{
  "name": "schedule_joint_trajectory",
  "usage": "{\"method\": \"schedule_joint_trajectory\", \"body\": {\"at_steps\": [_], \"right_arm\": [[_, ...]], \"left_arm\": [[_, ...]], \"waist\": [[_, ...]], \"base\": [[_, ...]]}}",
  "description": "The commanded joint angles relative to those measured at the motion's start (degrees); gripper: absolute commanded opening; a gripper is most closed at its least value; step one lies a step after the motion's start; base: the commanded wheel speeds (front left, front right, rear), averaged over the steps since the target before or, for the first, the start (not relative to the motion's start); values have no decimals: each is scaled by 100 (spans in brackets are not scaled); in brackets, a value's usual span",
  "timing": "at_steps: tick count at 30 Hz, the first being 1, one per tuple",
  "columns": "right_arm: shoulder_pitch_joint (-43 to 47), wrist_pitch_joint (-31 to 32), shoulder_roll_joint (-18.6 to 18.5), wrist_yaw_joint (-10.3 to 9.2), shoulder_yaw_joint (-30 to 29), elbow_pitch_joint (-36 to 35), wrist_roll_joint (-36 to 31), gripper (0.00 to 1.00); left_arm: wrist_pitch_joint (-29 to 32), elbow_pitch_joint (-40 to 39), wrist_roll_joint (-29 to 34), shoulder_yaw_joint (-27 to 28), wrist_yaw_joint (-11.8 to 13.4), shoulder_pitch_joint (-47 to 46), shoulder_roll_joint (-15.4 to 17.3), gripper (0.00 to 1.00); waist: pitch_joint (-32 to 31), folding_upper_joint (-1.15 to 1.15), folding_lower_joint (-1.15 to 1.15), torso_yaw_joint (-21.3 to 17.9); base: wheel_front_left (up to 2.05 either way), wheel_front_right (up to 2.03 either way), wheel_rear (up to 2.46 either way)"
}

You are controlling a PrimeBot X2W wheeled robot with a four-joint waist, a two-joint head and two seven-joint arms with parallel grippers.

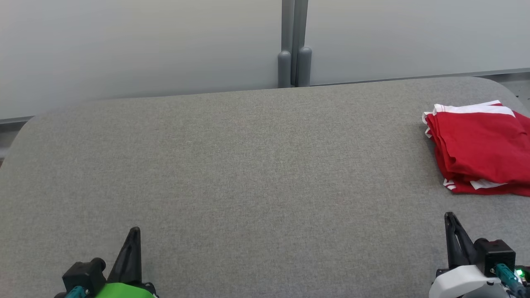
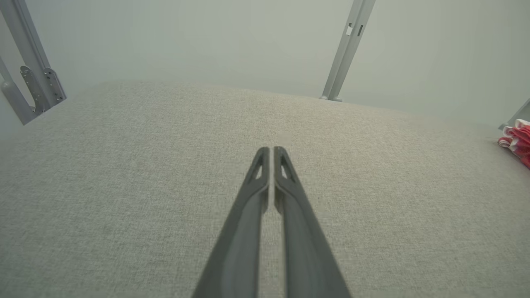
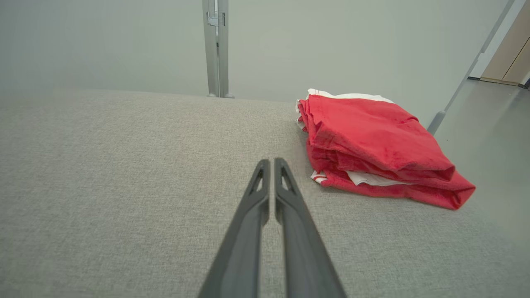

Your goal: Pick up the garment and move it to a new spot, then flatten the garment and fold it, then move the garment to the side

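The garment (image 1: 482,149) is red with white trim and lies folded in a neat stack at the table's far right edge; the right wrist view has the garment (image 3: 372,140) just right of my fingers, and the left wrist view catches a corner of it (image 2: 517,142). My left gripper (image 1: 134,231) rests low at the front left, shut and empty, its fingertips together (image 2: 271,151). At the front right my right gripper (image 1: 451,217) is likewise shut on nothing (image 3: 271,162), a short way in front of the stack.
The grey fabric-covered table (image 1: 248,165) has rounded far corners. A grey post (image 1: 294,45) stands behind its far edge against pale wall panels. A metal frame leg (image 2: 33,78) shows at the left, and floor lies beyond the table's right edge (image 3: 492,136).
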Motion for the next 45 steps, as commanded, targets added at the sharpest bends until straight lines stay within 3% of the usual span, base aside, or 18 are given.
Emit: {"method": "schedule_joint_trajectory", "body": {"at_steps": [1,7,15,45], "right_arm": [[1,9,4,0,-4,29,18,0],[-174,335,-10,0,-25,106,1200,0],[-235,510,-22,0,51,79,2174,0],[-525,1141,-55,0,150,127,5005,0]], "left_arm": [[5,18,-14,1,-1,6,-14,0],[263,8,-829,203,-56,-108,-127,0],[466,-9,-1485,360,-102,-201,-218,0],[1068,-49,-3429,821,-234,-458,-490,0]], "waist": [[0,0,0,0],[3,1,0,1],[7,2,0,3],[19,6,0,7]], "base": [[0,0,0],[0,0,0],[0,0,0],[0,0,0]]}}
